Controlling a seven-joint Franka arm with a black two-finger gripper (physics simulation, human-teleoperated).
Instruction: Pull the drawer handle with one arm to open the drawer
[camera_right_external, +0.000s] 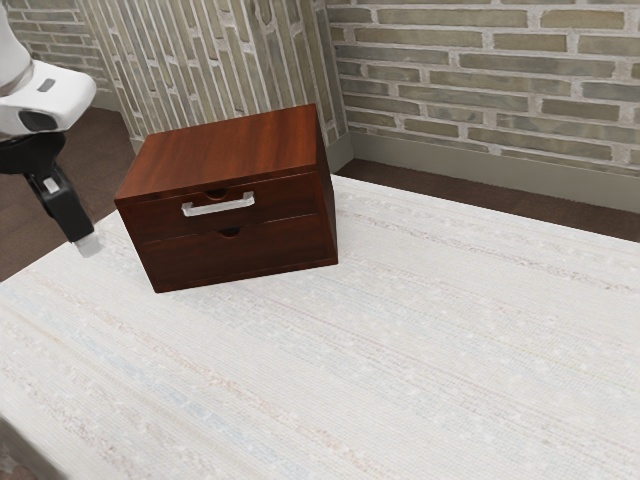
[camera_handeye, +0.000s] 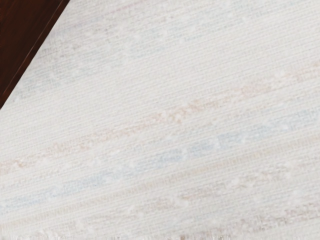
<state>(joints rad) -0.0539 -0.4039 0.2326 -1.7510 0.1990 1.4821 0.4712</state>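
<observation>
Exterior view: a dark red-brown wooden cabinet (camera_right_external: 230, 150) with 2 drawers stands on a pale woven surface (camera_right_external: 420, 340), near a brick wall (camera_right_external: 480, 70). The upper drawer (camera_right_external: 290, 198) carries a white bar handle (camera_right_external: 218, 205) on its front. That front lies flush with the lower drawer (camera_right_external: 250, 250), so the upper drawer appears shut. The white arm (camera_right_external: 40, 100) enters from the exterior view's left. Its black gripper (camera_right_external: 88, 243) hangs low over the surface, just beside the cabinet's corner and apart from the handle. Whether the gripper is released or clenched cannot be told.

Wrist view: the surface (camera_handeye: 175, 140) below the hand, with a dark edge of the cabinet (camera_handeye: 20, 35) in 1 corner.
</observation>
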